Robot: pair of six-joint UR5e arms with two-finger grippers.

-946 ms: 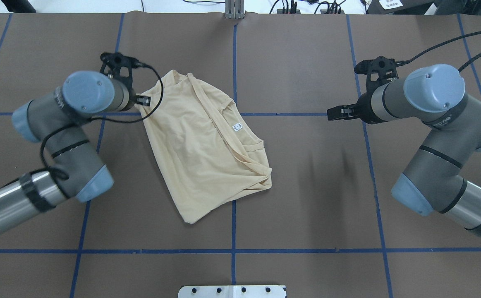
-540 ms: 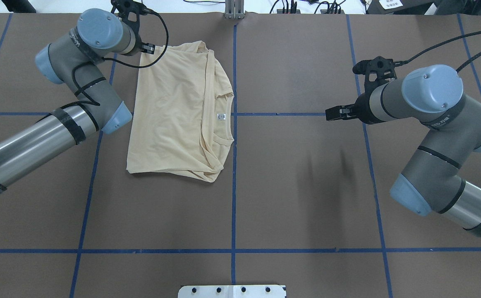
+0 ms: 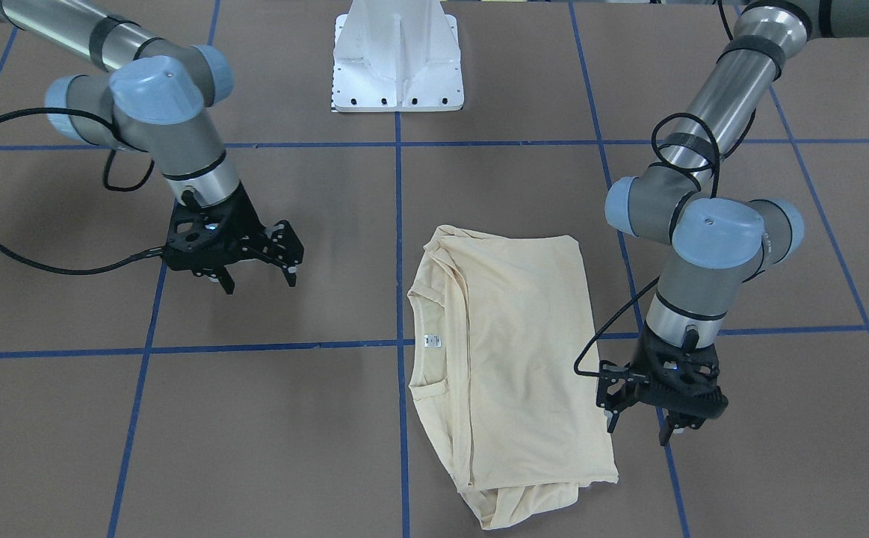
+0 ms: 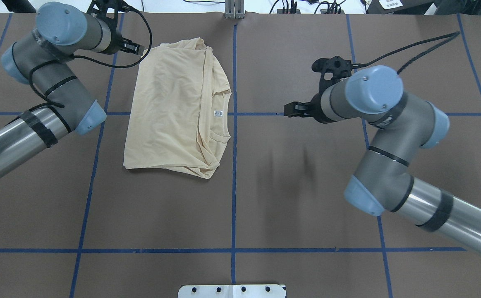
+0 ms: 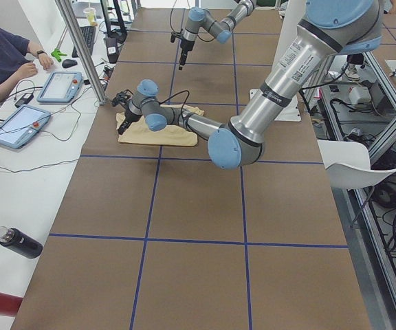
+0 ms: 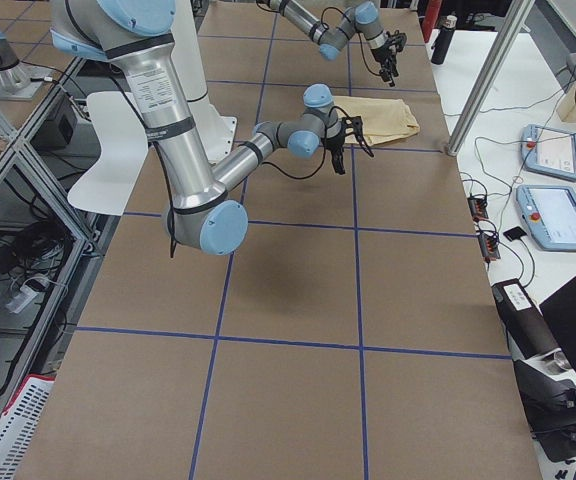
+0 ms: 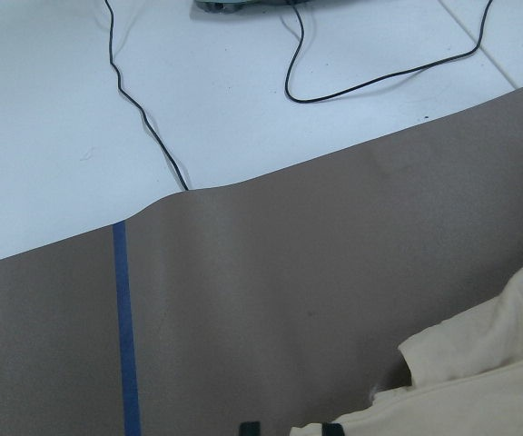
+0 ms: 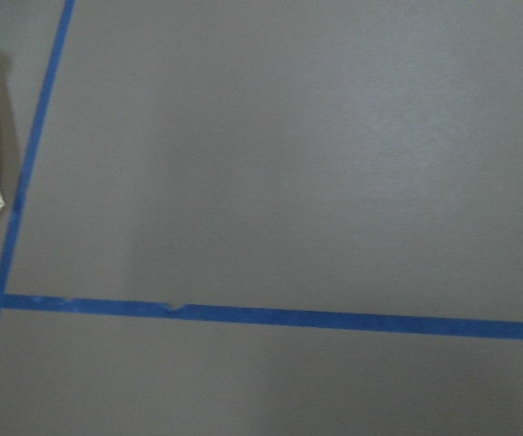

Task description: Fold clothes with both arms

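My left hand (image 3: pixel 639 424) is released, its two fingers spread apart and holding nothing. In the overhead view it sits at the 11 o'clock corner of the T-shirt (image 4: pixel 174 107), just beside the cloth. I cannot tell whether a fingertip brushes the edge.

My right hand (image 3: pixel 258 278) is also released, fingers parted and empty. It hangs over bare counter (image 4: pixel 306 198) at 3 o'clock of the shirt, well apart from it, with its fingers pointing toward the shirt.

The pale cream-yellow long-sleeved T-shirt lies folded and flat on the brown counter, at about 10 o'clock from the counter's middle in the overhead view. Its long side runs from 12 to 6 o'clock. The neckline faces 3 o'clock, and the small white neck label (image 4: pixel 218 113) shows there, just beside the blue tape line (image 4: pixel 233 198) that runs down the counter's middle. The fabric bunches in loose folds at the shirt's 5 o'clock corner. No print shows on the side facing up.
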